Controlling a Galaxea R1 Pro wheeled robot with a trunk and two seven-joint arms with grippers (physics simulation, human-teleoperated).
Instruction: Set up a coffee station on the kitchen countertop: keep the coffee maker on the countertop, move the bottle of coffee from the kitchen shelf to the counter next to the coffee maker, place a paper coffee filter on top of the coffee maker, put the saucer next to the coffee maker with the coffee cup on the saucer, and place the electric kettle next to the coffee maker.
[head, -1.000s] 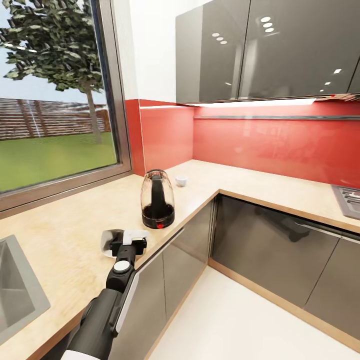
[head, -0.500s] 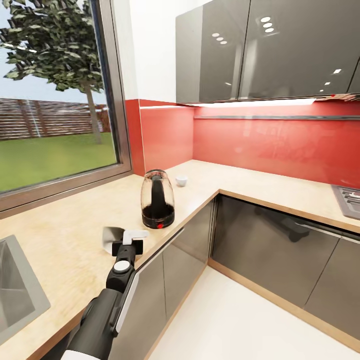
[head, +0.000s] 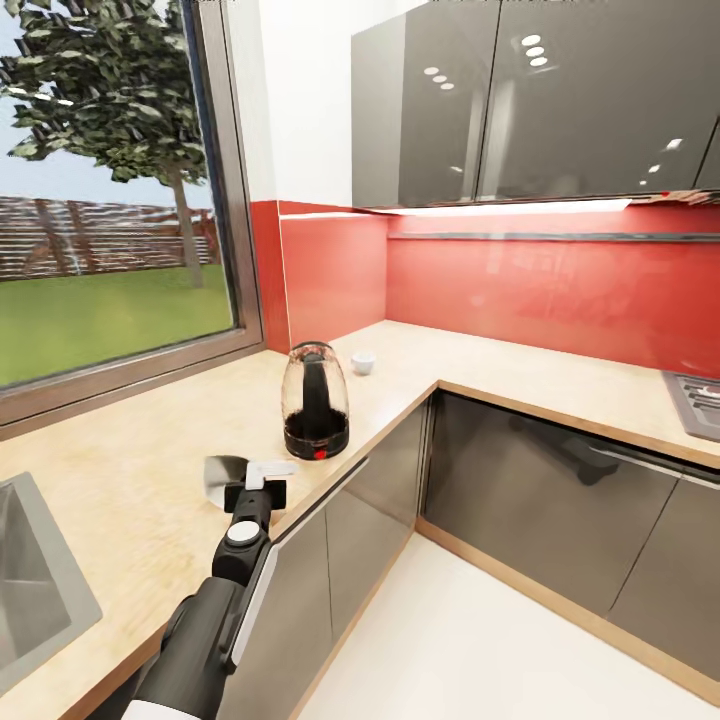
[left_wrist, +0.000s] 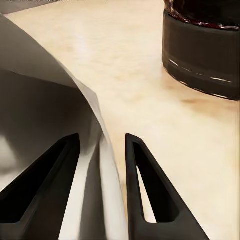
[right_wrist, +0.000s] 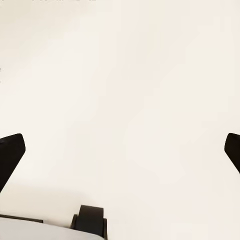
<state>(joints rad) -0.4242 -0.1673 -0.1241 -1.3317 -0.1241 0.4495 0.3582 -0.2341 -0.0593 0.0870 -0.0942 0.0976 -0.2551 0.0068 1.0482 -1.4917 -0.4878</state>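
Observation:
A glass-domed coffee maker (head: 316, 402) with a black base stands on the beige countertop (head: 130, 470) near its front edge. Its dark base (left_wrist: 202, 55) looms close in the left wrist view. My left gripper (head: 262, 470) hovers just short of it, shut on a white paper coffee filter (head: 222, 478). The filter's curved sheet (left_wrist: 45, 100) runs between the left gripper's (left_wrist: 102, 136) dark fingers. A small white cup (head: 361, 362) sits behind the coffee maker toward the corner. My right gripper (right_wrist: 123, 142) is open over pale floor.
A steel sink (head: 40, 590) is set into the counter at the left. The counter turns a corner along the red backsplash, with a stove edge (head: 700, 400) at the right. Grey wall cabinets (head: 520, 100) hang above, and a window (head: 100, 200) lines the left wall.
The left gripper has stayed in place and closed on the filter, which now stands more upright. Almost nothing has moved in the last half second.

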